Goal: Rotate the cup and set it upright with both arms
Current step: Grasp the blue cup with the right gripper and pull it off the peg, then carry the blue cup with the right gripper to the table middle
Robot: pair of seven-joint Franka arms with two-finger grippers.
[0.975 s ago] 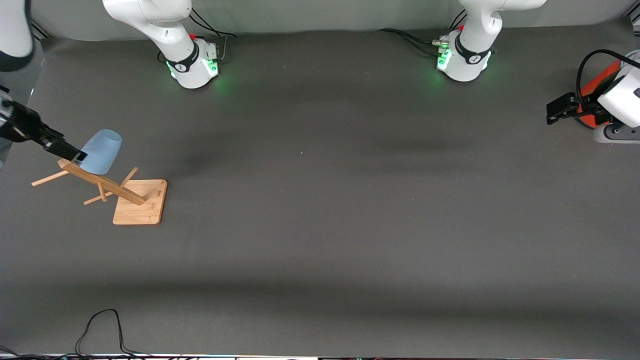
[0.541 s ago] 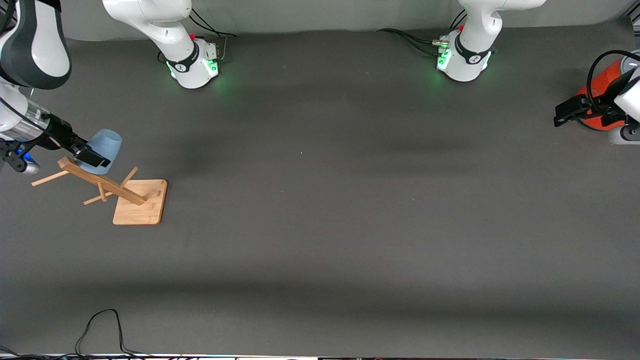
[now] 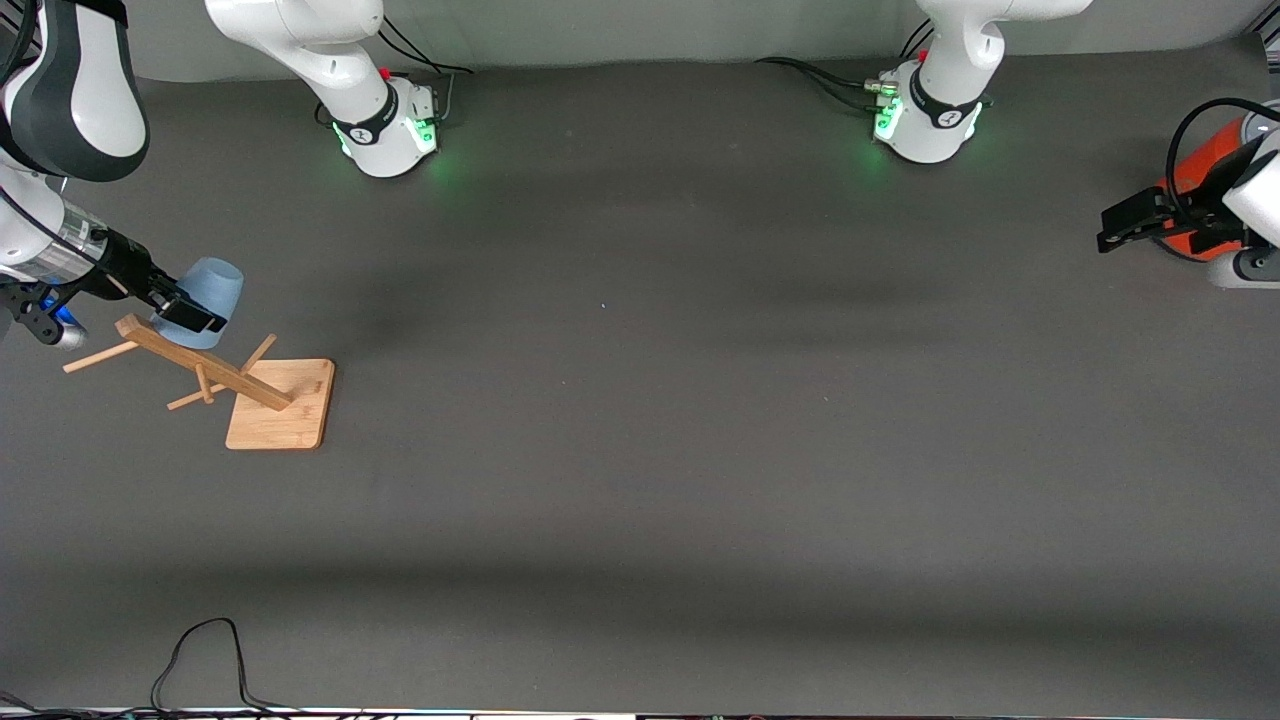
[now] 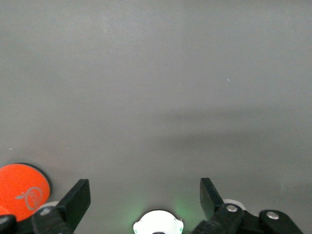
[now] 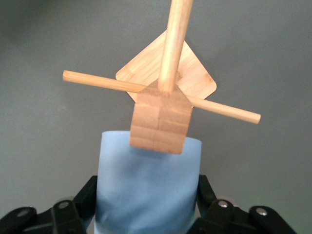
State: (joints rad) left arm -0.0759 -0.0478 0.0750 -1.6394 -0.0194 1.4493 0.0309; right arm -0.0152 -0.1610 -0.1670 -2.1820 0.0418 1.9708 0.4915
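Note:
The pale blue cup (image 3: 214, 283) hangs mouth-down and tilted on a peg of the wooden rack (image 3: 205, 368) near the right arm's end of the table. My right gripper (image 3: 187, 311) is closing on the cup, one finger on each side of its wall. In the right wrist view the cup (image 5: 148, 187) fills the space between the fingers of the right gripper (image 5: 148, 195), under the rack's post (image 5: 161, 122). My left gripper (image 3: 1122, 218) is open and empty in the air at the left arm's end of the table. It also shows in the left wrist view (image 4: 144, 197).
The rack stands on a bamboo base (image 3: 282, 412). An orange-red can (image 3: 1198, 162) stands by the left gripper; its top shows in the left wrist view (image 4: 22, 191). A black cable (image 3: 200, 650) lies at the table's near edge.
My right gripper has moved down onto the cup, and its fingers now sit on both sides of it. The left gripper has stayed beside the can.

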